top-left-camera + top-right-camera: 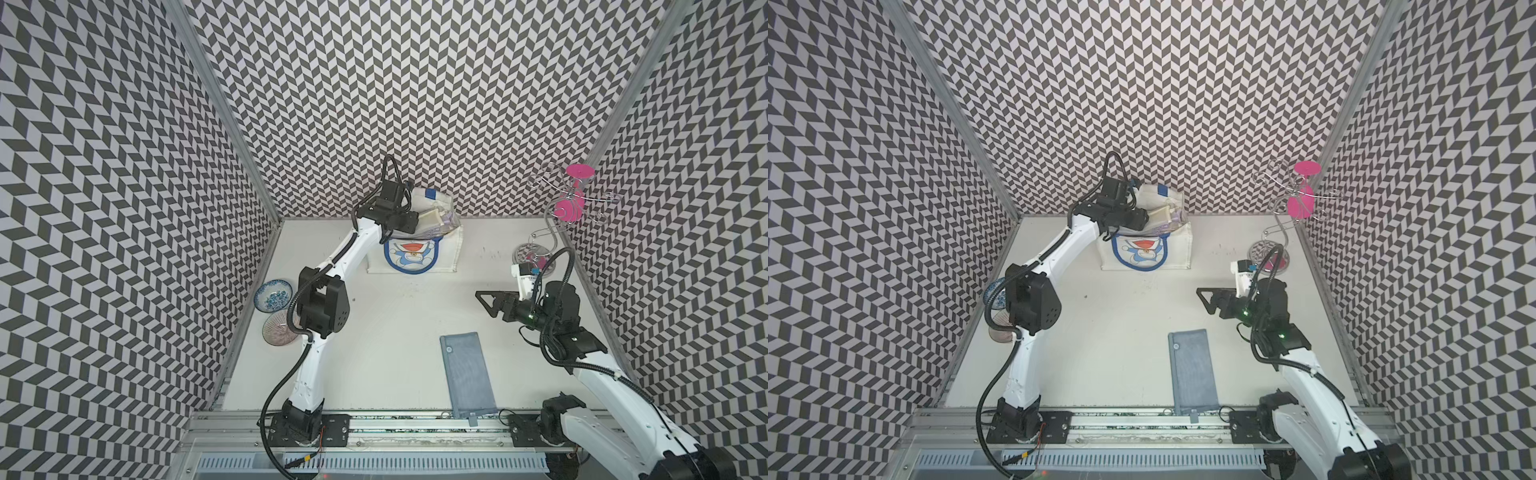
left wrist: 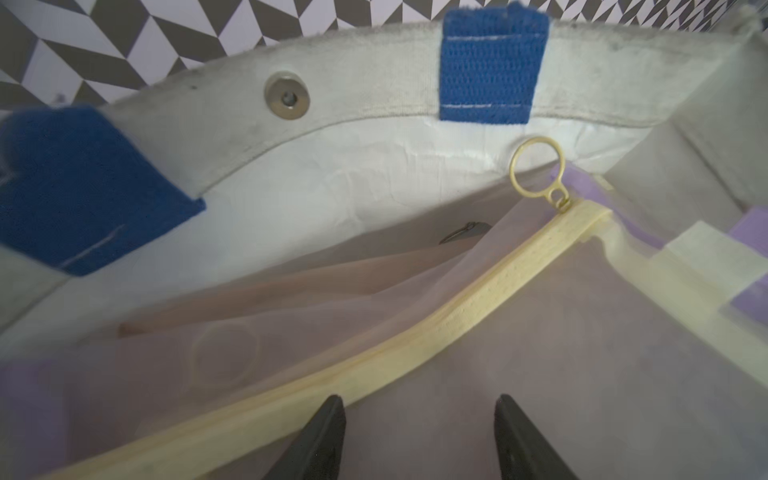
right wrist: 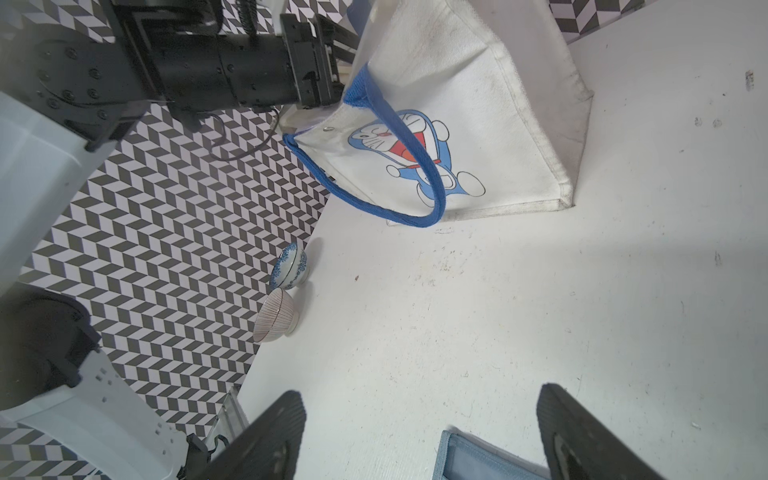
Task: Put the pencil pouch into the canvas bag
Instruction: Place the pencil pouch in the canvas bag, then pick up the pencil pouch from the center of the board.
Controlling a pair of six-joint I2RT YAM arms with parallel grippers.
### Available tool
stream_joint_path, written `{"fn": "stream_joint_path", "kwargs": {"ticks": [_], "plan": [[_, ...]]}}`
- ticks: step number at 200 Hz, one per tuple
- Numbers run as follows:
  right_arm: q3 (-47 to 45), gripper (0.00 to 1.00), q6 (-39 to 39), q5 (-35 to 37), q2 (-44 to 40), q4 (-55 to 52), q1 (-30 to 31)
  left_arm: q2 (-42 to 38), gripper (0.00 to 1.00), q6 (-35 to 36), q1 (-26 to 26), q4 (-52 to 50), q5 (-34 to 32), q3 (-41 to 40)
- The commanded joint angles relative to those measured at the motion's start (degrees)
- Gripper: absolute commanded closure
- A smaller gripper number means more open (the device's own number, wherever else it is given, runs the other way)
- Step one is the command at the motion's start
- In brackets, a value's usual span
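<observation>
The canvas bag (image 1: pixel 446 255) is cream-white with blue strap handles (image 3: pixel 434 183) and a blue-and-white cartoon cat (image 3: pixel 374 137), red-mouthed. The pencil pouch (image 2: pixel 561 332) is sheer pinkish mesh with a pale yellow zip (image 2: pixel 457 311) and lilac patches (image 2: pixel 752 224). My left hand (image 2: pixel 419 399) is black. The walls (image 1: pixel 415 104) wear grey-and-white chevrons; the desk (image 1: pixel 395 332) is white.

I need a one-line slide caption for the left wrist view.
Left gripper, jaws apart, above a translucent zippered pouch resting in the open canvas bag.

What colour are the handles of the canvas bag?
Blue; the handles show best in the right wrist view.
</observation>
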Motion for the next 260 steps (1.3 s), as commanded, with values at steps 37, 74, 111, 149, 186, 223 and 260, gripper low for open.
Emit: {"fn": "stream_joint_path", "kwargs": {"ticks": [37, 74, 111, 149, 186, 223, 260], "plan": [[-0.14, 0.12, -0.86, -0.17, 0.58, 3.01, -0.46, 5.05, 0.42, -0.22, -0.32, -2.98, -2.85, 3.49], [-0.14, 0.13, -0.71, -0.47, 1.05, 3.29, -0.62, 5.31, 0.42, -0.18, -0.15, -3.56, -3.58, 4.56], [-0.64, 0.12, -0.75, -0.43, 0.56, 2.75, -0.62, 0.35, 0.37, 0.31, -1.11, -3.86, -5.56, 6.73], [-2.29, 0.11, -1.5, -0.55, 0.53, 0.66, -0.62, -8.1, 0.27, 1.43, -4.39, -4.34, -8.3, 4.83], [-3.31, 0.11, -3.38, -1.47, 0.01, -5.18, -0.61, -21.64, 0.22, 1.61, -8.87, -0.62, -11.89, -8.34], [-7.46, 0.11, -2.27, -2.85, -1.6, -7.3, -0.53, -40.99, 0.17, -5.97, -15.27, 7.46, -3.48, -36.35], [-12.61, 0.11, 1.39, -3.75, -2.01, -5.27, -0.29, -59.75, 0.05, -27.82, -18.98, 25.53, 11.97, -72.77]]}}
